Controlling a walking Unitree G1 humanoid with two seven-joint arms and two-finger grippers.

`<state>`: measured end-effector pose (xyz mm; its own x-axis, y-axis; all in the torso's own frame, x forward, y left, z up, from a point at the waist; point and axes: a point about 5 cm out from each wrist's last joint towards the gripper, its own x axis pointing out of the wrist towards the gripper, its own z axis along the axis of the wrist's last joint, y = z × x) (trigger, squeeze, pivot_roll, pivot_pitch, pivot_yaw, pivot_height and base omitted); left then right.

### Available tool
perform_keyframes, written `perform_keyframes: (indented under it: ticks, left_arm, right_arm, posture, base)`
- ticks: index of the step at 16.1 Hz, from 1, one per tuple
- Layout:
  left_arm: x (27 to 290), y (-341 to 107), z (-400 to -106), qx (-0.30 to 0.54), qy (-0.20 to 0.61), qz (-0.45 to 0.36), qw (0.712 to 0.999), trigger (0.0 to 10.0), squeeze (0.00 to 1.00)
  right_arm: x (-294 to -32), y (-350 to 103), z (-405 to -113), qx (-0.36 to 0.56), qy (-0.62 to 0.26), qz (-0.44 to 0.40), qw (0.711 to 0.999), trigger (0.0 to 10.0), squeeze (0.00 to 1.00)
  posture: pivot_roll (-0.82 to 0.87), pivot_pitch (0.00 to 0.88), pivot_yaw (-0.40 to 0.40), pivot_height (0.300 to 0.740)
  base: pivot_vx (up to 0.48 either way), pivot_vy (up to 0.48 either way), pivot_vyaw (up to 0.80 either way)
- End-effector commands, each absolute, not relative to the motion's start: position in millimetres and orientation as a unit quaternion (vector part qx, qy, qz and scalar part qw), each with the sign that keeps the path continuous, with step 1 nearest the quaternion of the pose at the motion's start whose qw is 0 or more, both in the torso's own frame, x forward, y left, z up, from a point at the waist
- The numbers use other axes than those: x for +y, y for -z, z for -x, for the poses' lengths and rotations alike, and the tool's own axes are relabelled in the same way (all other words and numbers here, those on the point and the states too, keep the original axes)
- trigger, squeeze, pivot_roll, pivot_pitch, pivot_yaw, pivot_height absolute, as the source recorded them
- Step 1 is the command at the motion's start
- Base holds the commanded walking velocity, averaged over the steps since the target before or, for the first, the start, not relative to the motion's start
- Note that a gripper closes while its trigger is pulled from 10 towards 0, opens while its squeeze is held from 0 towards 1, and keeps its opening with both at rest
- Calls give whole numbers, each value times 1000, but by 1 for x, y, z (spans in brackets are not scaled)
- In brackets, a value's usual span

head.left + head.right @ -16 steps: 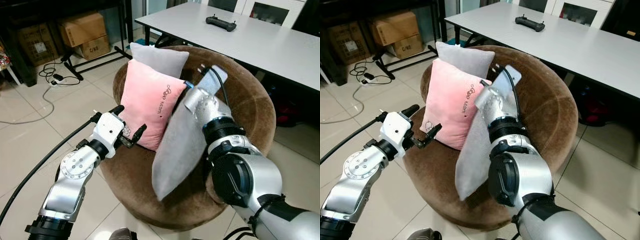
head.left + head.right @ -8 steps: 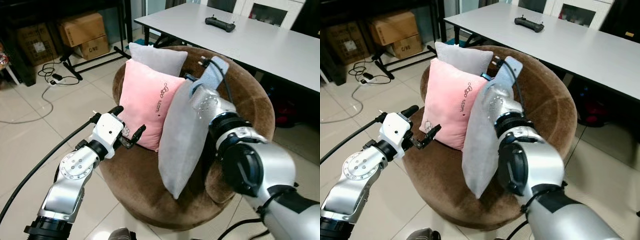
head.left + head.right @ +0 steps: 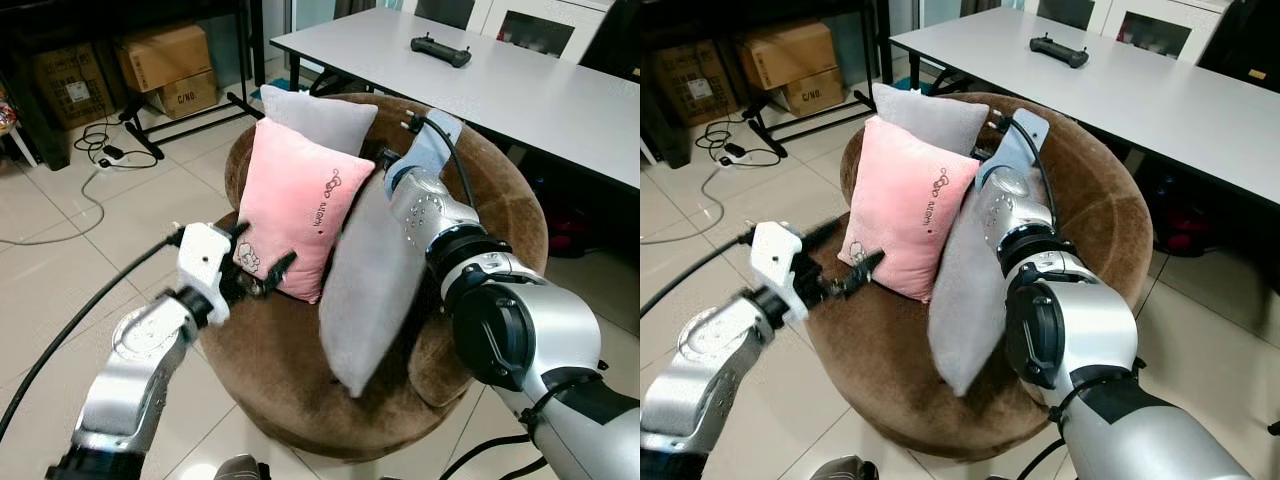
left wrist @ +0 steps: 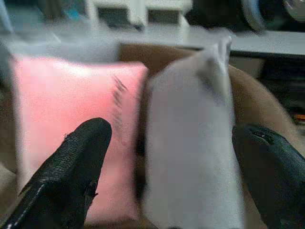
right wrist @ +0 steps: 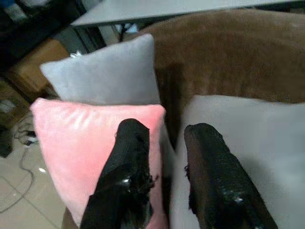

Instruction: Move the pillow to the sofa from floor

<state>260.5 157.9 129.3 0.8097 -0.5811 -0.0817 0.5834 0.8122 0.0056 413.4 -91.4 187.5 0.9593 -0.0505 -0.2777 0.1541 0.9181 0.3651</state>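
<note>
Beneath my right tool, open and not holding it, the grey pillow leans; nudged carelessly, it could topple off the sofa. My left tool hovers wide apart.

Tiled floor, white table, cardboard boxes

A long grey table is standing behind the seat, and a black game controller is lying on its top near the far edge. To the robot's left, two cardboard boxes are sitting stacked on the tiled floor under a dark shelf. A black stand's legs are reaching out across the tiles just beside the boxes. A pale cable is trailing over the floor, and a power strip with dark cords is lying near the boxes. Behind the table, white cabinet doors with dark panes are showing.
</note>
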Motion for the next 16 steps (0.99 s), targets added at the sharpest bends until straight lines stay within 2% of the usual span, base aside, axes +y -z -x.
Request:
perform_keyframes:
  ticks: [1, 3, 5, 6, 7, 9, 12, 13, 16]
  left_arm:
    - [157, -124, -254, 64, 326, 4, 943, 10000, 102]
    - [159, -120, -253, 72, 315, -8, 946, 10000, 94]
    - [160, -123, -256, 64, 303, -18, 951, 10000, 98]
    - [161, -126, -256, 53, 290, -37, 955, 10000, 98]
    - [163, -127, -256, 46, 275, -43, 959, 10000, 102]
    - [164, -129, -254, 29, 247, -47, 967, 10000, 98]
    - [163, -131, -244, 8, 192, -37, 981, 10000, 94]
    - [160, -125, -237, 15, 178, -50, 983, 10000, 94]
    - [158, -120, -234, 18, 165, -64, 984, 10000, 98]
  right_arm:
    - [-94, -200, -417, 103, 35, -195, 975, 10000, 1000]
    - [-103, -205, -419, 82, 57, -172, 980, 10000, 1000]
    - [-111, -211, -420, 62, 83, -190, 976, 10000, 1000]
    - [-116, -210, -420, 59, 80, -181, 978, 10000, 384]
    - [-116, -202, -419, 68, 32, -174, 982, 10000, 0]
    - [-121, -195, -416, 37, -8, -140, 989, 10000, 0]
    - [-138, -162, -394, 3, -59, -94, 994, 10000, 0]
    - [-157, -143, -363, -1, -33, -63, 997, 10000, 0]
    - [-167, -133, -319, -2, -3, -59, 998, 10000, 0]
  posture:
    - [57, 0, -62, 740]
    - [57, 0, -62, 740]
    - [63, 0, -68, 740]
    - [69, 0, -73, 740]
    - [69, 0, -74, 740]
    - [67, 0, -68, 740]
    - [57, 0, -47, 740]
    - [45, 0, -34, 740]
    - [37, 0, -33, 740]
  base:
    - [0, 0, 0]
    - [0, 0, 0]
    - [0, 0, 0]
    - [0, 0, 0]
    - [0, 0, 0]
    - [0, 0, 0]
    - [0, 0, 0]
    - [0, 0, -800]
    - [0, 0, -800]
